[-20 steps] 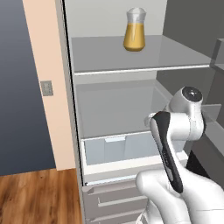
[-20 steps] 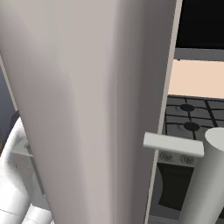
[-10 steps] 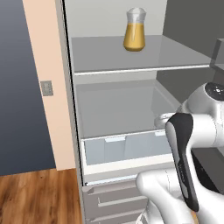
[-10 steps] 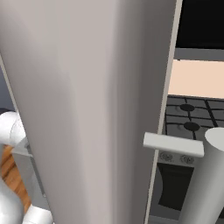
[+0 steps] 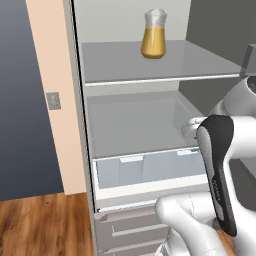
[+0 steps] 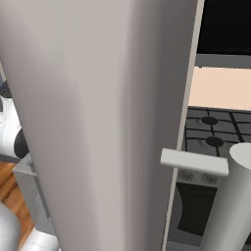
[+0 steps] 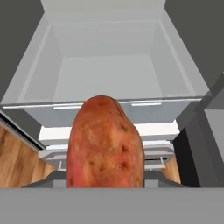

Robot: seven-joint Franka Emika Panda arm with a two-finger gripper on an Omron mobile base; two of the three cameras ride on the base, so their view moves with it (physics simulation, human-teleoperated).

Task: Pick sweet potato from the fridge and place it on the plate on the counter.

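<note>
The sweet potato (image 7: pixel 105 144), orange-red with dark specks, looms close in the hand view and covers my gripper's fingertips; the gripper is shut on it. Behind it stands the open fridge (image 7: pixel 109 74), with an empty pale grey shelf and grey drawers below. In the left base view, my white arm (image 5: pixel 220 170) rises at the right in front of the fridge (image 5: pixel 135 125), level with the bluish crisper drawers (image 5: pixel 145 167). The plate and the counter are out of view.
A glass jug of orange juice (image 5: pixel 153 35) stands on the fridge's upper shelf. The open grey fridge door (image 6: pixel 98 122) stands close in the right base view, with a stove (image 6: pixel 211 139) beyond its edge. Wooden floor (image 5: pixel 45 225) lies at the lower left.
My arm has swung to the right across the front of the fridge. The grip on the sweet potato has held.
</note>
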